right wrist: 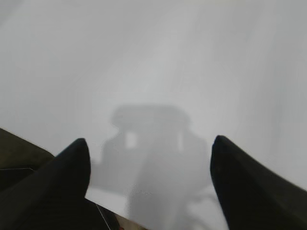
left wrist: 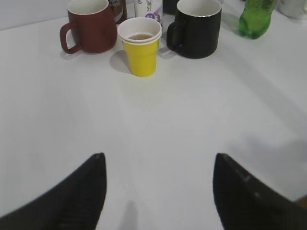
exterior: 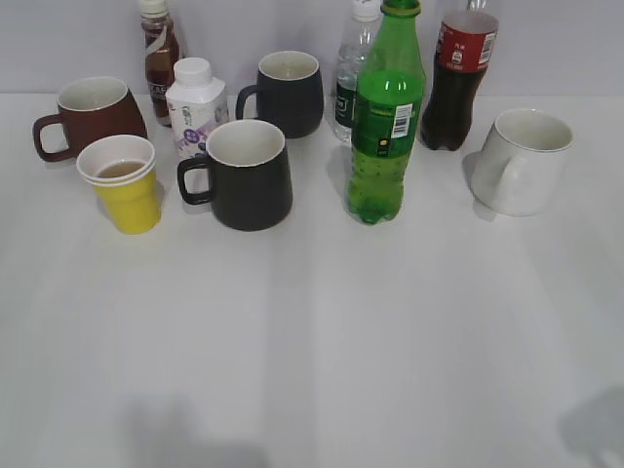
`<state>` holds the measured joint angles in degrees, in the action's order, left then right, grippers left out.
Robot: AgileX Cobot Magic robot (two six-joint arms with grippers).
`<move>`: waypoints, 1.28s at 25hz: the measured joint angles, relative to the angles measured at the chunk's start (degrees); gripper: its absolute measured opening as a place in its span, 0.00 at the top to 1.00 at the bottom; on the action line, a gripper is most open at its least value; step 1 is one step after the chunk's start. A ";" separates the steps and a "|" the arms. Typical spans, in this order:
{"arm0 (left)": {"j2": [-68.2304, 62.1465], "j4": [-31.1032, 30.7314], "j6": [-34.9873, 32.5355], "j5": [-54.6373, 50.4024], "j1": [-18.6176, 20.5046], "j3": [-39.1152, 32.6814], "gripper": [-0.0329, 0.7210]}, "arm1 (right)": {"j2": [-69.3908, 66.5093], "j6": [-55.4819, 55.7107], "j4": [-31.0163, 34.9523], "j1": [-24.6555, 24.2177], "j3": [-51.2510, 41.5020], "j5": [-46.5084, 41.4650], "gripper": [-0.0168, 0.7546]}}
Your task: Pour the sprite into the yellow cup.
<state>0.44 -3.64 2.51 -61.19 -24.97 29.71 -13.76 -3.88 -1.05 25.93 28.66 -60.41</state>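
The sprite (exterior: 384, 117), a tall green bottle with its cap on, stands upright right of centre; its base shows in the left wrist view (left wrist: 255, 18). The yellow cup (exterior: 124, 183) stands at the left, with a little brownish liquid inside; it also shows in the left wrist view (left wrist: 140, 47). My left gripper (left wrist: 158, 158) is open and empty, well in front of the cup. My right gripper (right wrist: 149, 141) is open and empty over bare table near the front edge. Neither gripper shows in the exterior view.
A dark red mug (exterior: 90, 115) stands behind the cup. Two black mugs (exterior: 244, 174) (exterior: 286, 93), a white milk bottle (exterior: 196, 105), a brown drink bottle (exterior: 159, 57), a water bottle (exterior: 353, 73), a cola bottle (exterior: 458, 78) and a white mug (exterior: 524, 161) stand around.
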 joint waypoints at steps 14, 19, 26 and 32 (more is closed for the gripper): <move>0.00 -0.02 0.00 0.04 16.08 0.00 0.26 | 2.78 0.00 0.05 -13.86 0.00 0.57 0.22; 0.00 -0.02 0.00 0.04 23.13 0.00 0.26 | 10.53 0.00 -0.01 -20.18 0.00 0.64 0.22; 0.00 -0.02 0.00 0.06 24.64 0.00 0.26 | 14.05 0.00 0.00 -20.50 -0.06 0.75 0.22; 0.00 -0.02 0.00 0.06 24.64 0.00 0.28 | 14.05 0.00 0.00 -20.50 -0.06 0.75 0.22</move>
<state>0.44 -3.66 2.51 -61.12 -0.33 29.71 0.29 -3.88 -1.05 5.43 28.60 -59.66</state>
